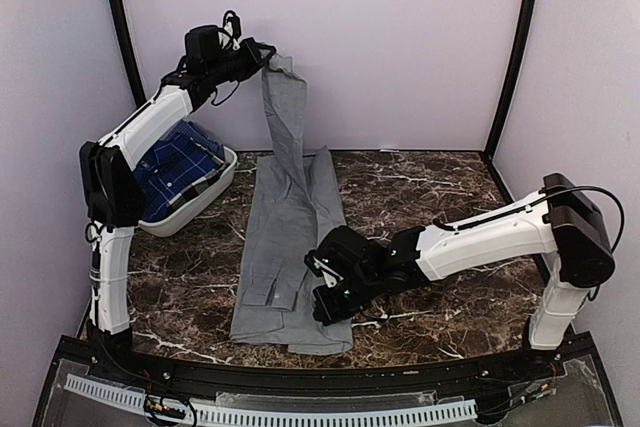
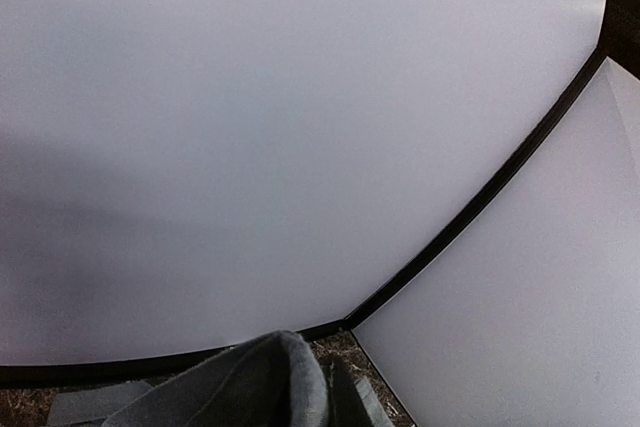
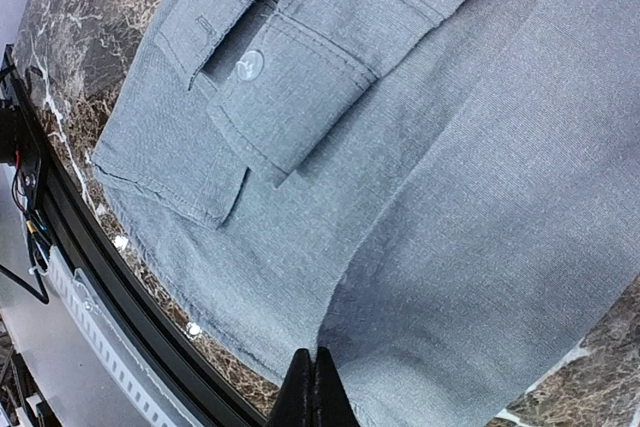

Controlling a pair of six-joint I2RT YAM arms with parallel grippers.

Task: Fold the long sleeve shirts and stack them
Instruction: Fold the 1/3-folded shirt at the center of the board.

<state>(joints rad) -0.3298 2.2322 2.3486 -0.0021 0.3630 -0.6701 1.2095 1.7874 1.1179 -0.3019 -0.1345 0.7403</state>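
Left arm is raised high at the back left. The left tool (image 1: 262, 55) is clamped on an upper edge of the grey shirt (image 1: 285, 237), well above the bench (image 1: 430, 197). A narrow length of the cloth hangs from that grip in a twisted strip, running down to the rest of the garment.

The rest of the grey shirt lies flat on the bench in a long, narrow shape running from the back toward the near edge, roughly at centre. The near hem sits just short of the front rail.

The left wrist view shows mostly the pale wall (image 2: 300, 147), with a bulge of the grey shirt (image 2: 250, 387) at the bottom edge. The tool's own tips cannot be seen there.

Right arm reaches in low from the right side. The right tool (image 1: 325, 302) sits on the near right part of the shirt. In the right wrist view the right tool (image 3: 312, 392) has its tips together, down against the grey shirt (image 3: 450, 197) near the hem. Cannot tell whether any cloth is pinched between them. A buttoned cuff (image 3: 280, 97) lies on top of the body panel, its pale button (image 3: 249, 65) facing up. Marbled bench (image 3: 90, 7) shows beyond the shirt's edge.

The plaid shirt (image 1: 185, 169) is bunched in the white basket (image 1: 228, 172) at the left of the bench, beneath the left arm and apart from the grey shirt.
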